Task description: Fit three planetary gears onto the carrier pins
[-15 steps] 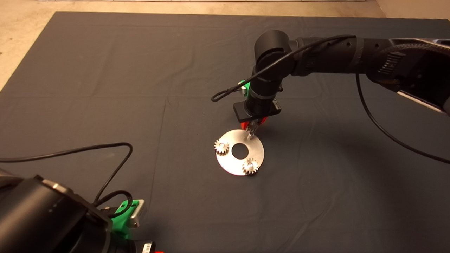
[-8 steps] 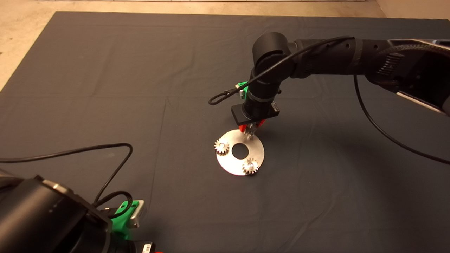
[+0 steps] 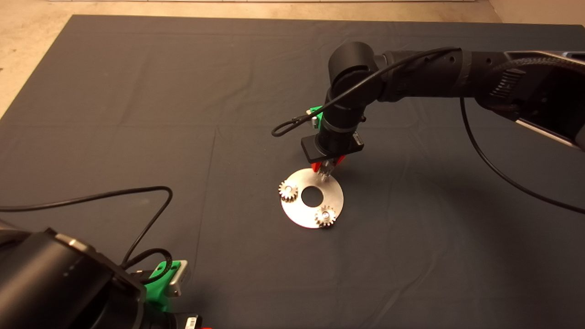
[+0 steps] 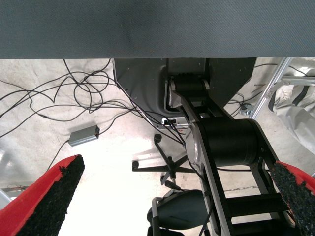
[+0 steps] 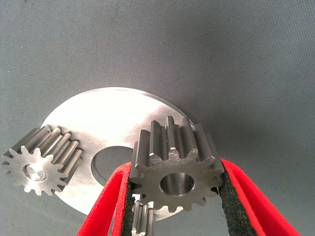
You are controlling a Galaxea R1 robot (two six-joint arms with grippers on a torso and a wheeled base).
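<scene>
We are holding our right claw (image 3: 325, 170) over the far edge of the shiny disc (image 3: 299, 214), near the middle of the dark mat (image 3: 137, 114) on the desk. Its red fingers (image 5: 106, 201) are clamping the third planetary gear (image 5: 176, 167) by its toothed sides, the round centre hole facing the wrist camera and showing empty. In the head view this gear is hanging just above the disc, and we cannot tell whether it is touching the pin beneath, which is hidden from us. Two other gears are sitting on their carrier pins: one at the disc's left edge (image 3: 288, 190), another at its near edge (image 3: 325, 216), each with a pin tip (image 5: 31, 171) showing in its hole. We are keeping our left claw (image 4: 172, 196) parked at the lower left corner off the mat, its fingers spread wide apart and gripping nothing, facing floor cables
</scene>
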